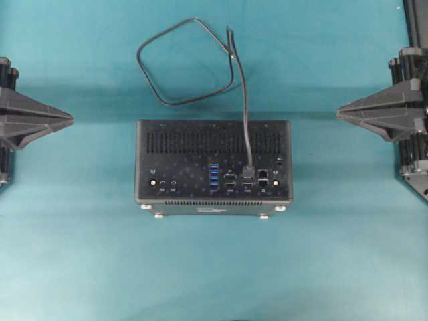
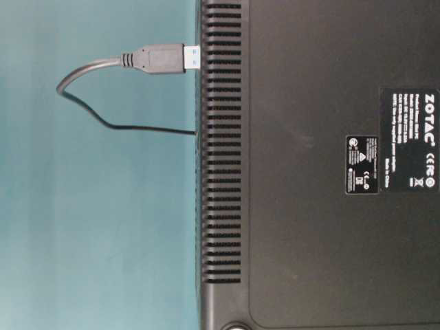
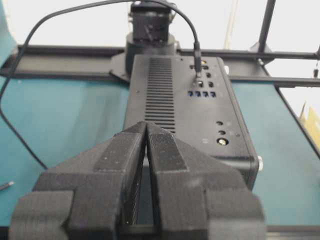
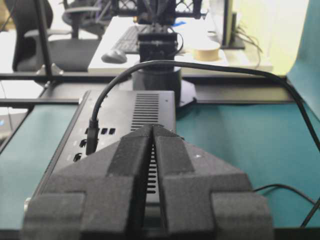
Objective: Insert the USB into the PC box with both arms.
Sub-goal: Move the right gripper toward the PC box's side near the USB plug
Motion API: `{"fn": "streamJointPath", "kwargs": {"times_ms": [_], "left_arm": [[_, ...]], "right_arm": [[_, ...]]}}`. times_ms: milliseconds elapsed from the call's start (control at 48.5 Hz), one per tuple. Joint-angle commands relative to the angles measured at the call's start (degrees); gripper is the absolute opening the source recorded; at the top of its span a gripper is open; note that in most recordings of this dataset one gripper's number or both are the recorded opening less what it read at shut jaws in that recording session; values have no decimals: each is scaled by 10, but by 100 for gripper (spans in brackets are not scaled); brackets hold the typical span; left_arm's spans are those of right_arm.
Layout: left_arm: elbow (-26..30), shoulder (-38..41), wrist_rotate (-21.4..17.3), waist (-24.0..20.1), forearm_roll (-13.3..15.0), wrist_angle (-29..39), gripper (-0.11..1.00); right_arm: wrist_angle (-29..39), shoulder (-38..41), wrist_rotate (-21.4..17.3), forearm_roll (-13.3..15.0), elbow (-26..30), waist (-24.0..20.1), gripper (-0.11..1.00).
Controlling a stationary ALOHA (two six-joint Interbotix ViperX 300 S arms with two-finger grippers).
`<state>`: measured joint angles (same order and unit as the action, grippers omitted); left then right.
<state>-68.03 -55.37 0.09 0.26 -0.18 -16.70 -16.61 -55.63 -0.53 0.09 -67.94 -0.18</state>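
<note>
Apparently the job is done: the USB plug sits in a port on the box, its cable looping behind. Both tools, left and right, rest closed and empty, well clear of the box on either side

Both arms are matte black. The left end effector and the right end effector each taper to a wedge-shaped point, their broad fingers of rough, grainy printed plastic with stepped blocky shoulders.
</note>
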Motion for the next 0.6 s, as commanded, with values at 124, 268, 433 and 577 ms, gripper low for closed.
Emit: {"fn": "streamJointPath", "kwargs": {"times_ms": [124, 268, 433, 577], "left_arm": [[14, 3, 31, 24, -4, 17, 0], [32, -4, 30, 24, -5, 70, 0], [58, -4, 27, 23, -8, 144, 0], [79, -4, 11, 23, -7, 169, 0]], "right_arm": [[-45, -22, -14, -16, -16, 11, 11], [-21, -47, -33, -19, -14, 13, 3], [118, -36, -48, -20, 38, 13, 3], [239, -6, -85, -21, 107, 12, 3]]}}
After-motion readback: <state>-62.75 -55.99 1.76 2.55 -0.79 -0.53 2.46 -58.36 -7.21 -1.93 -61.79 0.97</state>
